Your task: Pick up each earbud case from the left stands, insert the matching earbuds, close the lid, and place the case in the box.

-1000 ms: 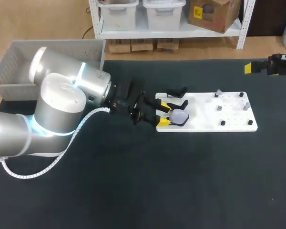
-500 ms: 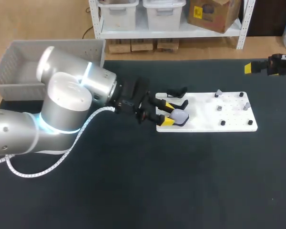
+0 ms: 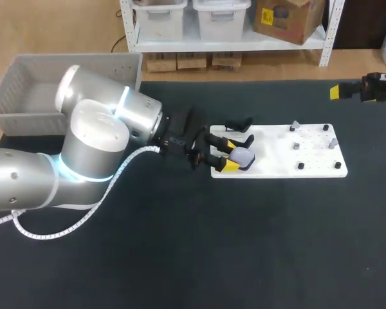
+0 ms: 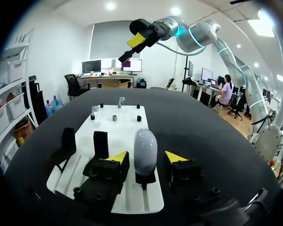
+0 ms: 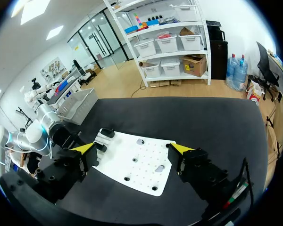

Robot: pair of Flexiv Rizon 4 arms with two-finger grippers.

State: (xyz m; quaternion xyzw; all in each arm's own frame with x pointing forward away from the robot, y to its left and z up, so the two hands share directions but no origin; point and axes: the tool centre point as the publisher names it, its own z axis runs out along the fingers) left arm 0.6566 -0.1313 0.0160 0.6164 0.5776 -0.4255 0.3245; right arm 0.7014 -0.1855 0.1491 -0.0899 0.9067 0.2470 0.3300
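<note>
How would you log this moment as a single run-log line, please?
left gripper: open, straddling earbud case on stand | right gripper: open, empty, away from white board | lift: not yet done

Left arm (image 3: 96,141) low, stretched inward, jaws apart; right arm (image 3: 376,87) high at far right, jaws apart.

The dark tabletop (image 3: 257,244) has a flat white board (image 3: 276,151) lying on it, right under the left claw (image 3: 230,156) and stretching out ahead of it, and a gray box (image 3: 19,90) sits at the tabletop's corner, well behind that claw.
</note>
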